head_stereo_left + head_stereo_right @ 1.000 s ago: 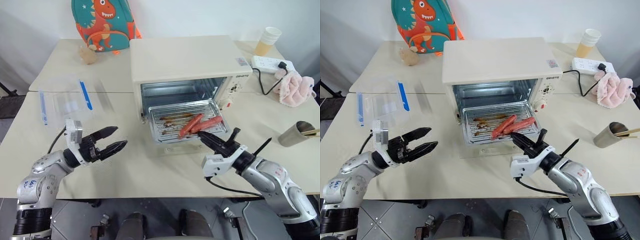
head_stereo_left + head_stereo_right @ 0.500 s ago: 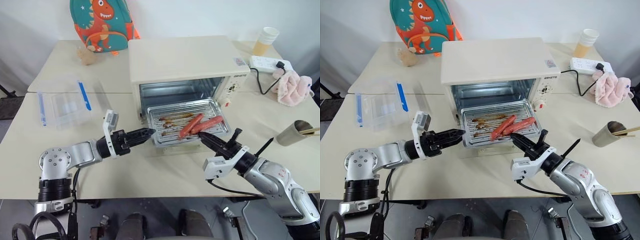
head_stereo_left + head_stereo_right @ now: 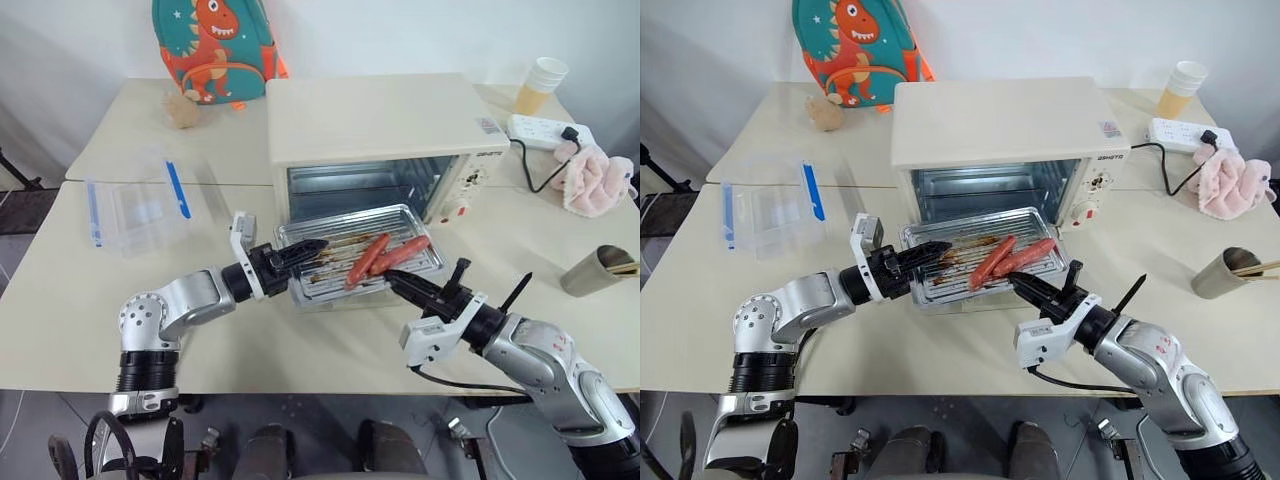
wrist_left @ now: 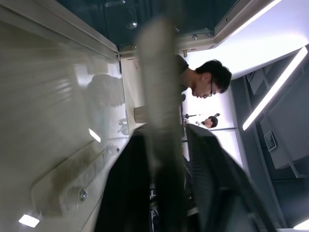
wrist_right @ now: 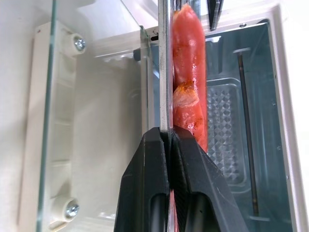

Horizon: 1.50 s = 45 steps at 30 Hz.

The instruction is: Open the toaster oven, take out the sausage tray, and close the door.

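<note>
Here the right gripper [image 3: 393,283] pinches the front rim of the shallow silver metal sausage tray [image 3: 322,276], while the left gripper [image 3: 308,249] closes around its left edge. The tray sits outside the cream-white boxy toaster oven [image 3: 380,130], over the lowered glass door [image 5: 91,130].

The toaster oven [image 3: 385,125] sits on the pale table [image 3: 60,290] with its door [image 3: 340,298] dropped flat. The sausage tray [image 3: 360,262] is out of the cavity, above the door, with two red sausages lying on it. The left gripper [image 3: 300,251] is closing around the tray's left edge; the right gripper [image 3: 398,284] pinches its front rim. A clear plastic box [image 3: 140,205] rests to the left, a dinosaur backpack [image 3: 212,45] behind, and a pink cloth [image 3: 597,178] at far right.
</note>
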{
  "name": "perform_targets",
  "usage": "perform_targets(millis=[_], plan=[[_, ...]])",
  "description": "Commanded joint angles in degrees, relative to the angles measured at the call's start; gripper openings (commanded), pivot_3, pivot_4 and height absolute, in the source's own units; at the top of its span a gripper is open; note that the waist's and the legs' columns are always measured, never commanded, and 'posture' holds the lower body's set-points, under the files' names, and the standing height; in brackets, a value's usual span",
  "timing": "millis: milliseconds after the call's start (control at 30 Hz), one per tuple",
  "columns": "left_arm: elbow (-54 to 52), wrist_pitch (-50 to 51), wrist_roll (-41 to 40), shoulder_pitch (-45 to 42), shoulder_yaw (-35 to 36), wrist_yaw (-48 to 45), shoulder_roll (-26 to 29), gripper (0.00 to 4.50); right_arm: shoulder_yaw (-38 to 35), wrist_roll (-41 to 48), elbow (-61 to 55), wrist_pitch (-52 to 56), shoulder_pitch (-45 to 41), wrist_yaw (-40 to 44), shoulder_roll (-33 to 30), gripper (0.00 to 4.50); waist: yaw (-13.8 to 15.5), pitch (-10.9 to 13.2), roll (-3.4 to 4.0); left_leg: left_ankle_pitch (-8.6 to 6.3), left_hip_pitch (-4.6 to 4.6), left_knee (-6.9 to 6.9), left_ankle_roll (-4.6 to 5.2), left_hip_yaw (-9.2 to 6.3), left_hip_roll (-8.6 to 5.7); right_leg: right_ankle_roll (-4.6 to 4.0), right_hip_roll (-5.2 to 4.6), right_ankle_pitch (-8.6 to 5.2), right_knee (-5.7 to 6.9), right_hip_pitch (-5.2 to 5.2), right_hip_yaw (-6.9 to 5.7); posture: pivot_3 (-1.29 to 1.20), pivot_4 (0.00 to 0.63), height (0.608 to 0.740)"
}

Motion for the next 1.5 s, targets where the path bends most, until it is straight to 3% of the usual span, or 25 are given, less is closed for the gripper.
perform_targets(millis=[33, 200, 433, 533, 600, 733, 867, 933, 1000, 1133, 1233, 1300, 1500], plan=[[-0.09, 1.04, -2.5, 0.33, 0.57, -0.27, -1.06, 0.08, -0.93, 1.29, -1.52, -1.03, -0.76, -0.33, -0.26, 0.0, 0.13, 0.0, 0.0, 0.0, -0.01, 0.0, 0.0, 0.01, 0.0, 0.0, 0.01, 0.0, -0.02, 0.0, 0.0, 0.0, 0.15, 0.74], [1.26, 3.49, -2.5, -0.03, 1.78, -1.52, -2.01, 0.03, -0.69, 7.37, -2.05, 1.08, -0.2, 2.59, 0.57, 0.0, 0.29, 0.0, 0.0, 0.01, -0.02, 0.0, 0.01, 0.04, 0.0, 0.0, 0.03, 0.0, -0.05, 0.01, 0.0, 0.0, 0.15, 0.74], [5.09, 9.08, -2.5, -0.09, 5.14, -5.49, -0.74, 0.0, -2.49, 18.12, -4.06, 0.54, 1.81, 7.89, -1.97, 2.12, 0.24, 0.0, 0.0, 0.01, -0.03, 0.0, 0.01, 0.1, 0.01, 0.0, 0.06, 0.0, -0.09, 0.01, -0.01, 0.0, 0.15, 0.74], [7.68, 13.94, -2.5, 0.95, 6.78, -12.04, 5.75, 0.0, -5.21, 26.48, -3.46, -5.36, 6.25, 11.15, -5.72, 3.11, 0.23, 0.0, 0.0, 0.01, -0.01, -0.01, 0.01, 0.11, 0.01, 0.0, 0.07, 0.0, -0.1, 0.01, 0.01, 0.0, 0.15, 0.74], [9.06, 17.11, -2.5, 2.6, 7.88, -18.2, 11.63, 0.0, -7.28, 33.54, -1.56, -9.24, 9.51, 14.45, -8.56, 3.11, -0.16, 0.0, 0.0, 0.01, 0.0, -0.09, 0.01, 0.18, 0.03, 0.0, 0.1, 0.0, -0.09, -0.01, 0.0, 0.0, 0.15, 0.74], [8.35, 19.56, -2.5, 8.7, 9.95, -28.05, 20.78, 0.0, -10.6, 39.12, 5.01, -17.16, 12.7, 17.85, -11.89, 3.11, -0.69, 0.0, 0.0, 0.0, 0.07, -0.14, 0.0, 0.15, 0.07, -0.01, 0.11, -0.01, -0.12, 0.0, 0.09, 0.0, 0.15, 0.74], [7.68, 18.65, -2.5, 16.48, 13.59, -33.49, 26.89, 0.0, -12.15, 41.55, 13.96, -21.74, 12.03, 20.78, -13.6, 3.11, -1.11, 0.01, 0.0, 0.0, 0.08, -0.12, 0.0, 0.16, 0.09, -0.04, 0.1, -0.02, -0.17, 0.01, 0.2, 0.0, 0.15, 0.74], [7.08, 17.2, -2.5, 21.44, 17.31, -34.95, 28.46, 0.0, -12.12, 47.89, 19.18, -17.58, 10.78, 24.07, -13.79, 2.94, -1.22, 0.02, 0.02, 0.0, 0.09, -0.12, 0.0, 0.17, 0.1, -0.04, 0.09, -0.03, -0.17, 0.0, 0.24, 0.0, 0.15, 0.74], [6.1, 15.85, -2.5, 24.46, 19.2, -35.65, 28.9, 0.0, -12.32, 52.44, 21.83, -14.71, 9.13, 26.41, -13.48, 2.46, -1.21, 0.03, 0.04, 0.0, 0.09, -0.12, 0.0, 0.18, 0.13, -0.05, 0.08, -0.03, -0.19, 0.0, 0.27, 0.0, 0.15, 0.74], [4.61, 13.67, -2.5, 30.89, 23.84, -36.01, 28.54, 0.0, -13.16, 66.46, 22.7, 3.9, 6.33, 31.64, -12.97, 1.1, -1.17, 0.06, 0.08, 0.01, 0.09, -0.11, 0.02, 0.15, 0.32, -0.08, 0.01, -0.04, -0.18, 0.01, 0.29, 0.0, 0.15, 0.74], [3.04, 11.62, -2.5, 36.2, 28.45, -35.76, 26.69, 0.0, -13.49, 68.31, 28.43, 7.93, 3.86, 37.52, -12.63, 0.02, -1.15, 0.06, 0.08, 0.01, 0.07, -0.11, 0.03, 0.16, 0.33, -0.08, -0.02, -0.04, -0.18, -0.01, 0.3, 0.0, 0.15, 0.74], [1.51, 10.42, -2.5, 38.97, 32.04, -36.26, 24.74, 0.0, -13.07, 68.63, 33.31, 12.73, 1.93, 40.87, -13.19, 0.02, -1.14, 0.06, 0.08, -0.03, 0.05, -0.12, 0.07, 0.2, 0.31, -0.08, -0.04, -0.04, -0.22, -0.02, 0.32, 0.0, 0.15, 0.74], [-1.64, 8.31, -2.5, 44.16, 36.69, -35.55, 21.38, 0.0, -10.77, 61.75, 44.25, 12.88, -6.93, 44.26, -11.14, 0.02, -1.26, 0.08, 0.12, -0.03, 0.05, -0.11, 0.11, 0.25, 0.24, -0.08, -0.08, -0.04, -0.26, -0.03, 0.35, 0.0, 0.15, 0.74]])
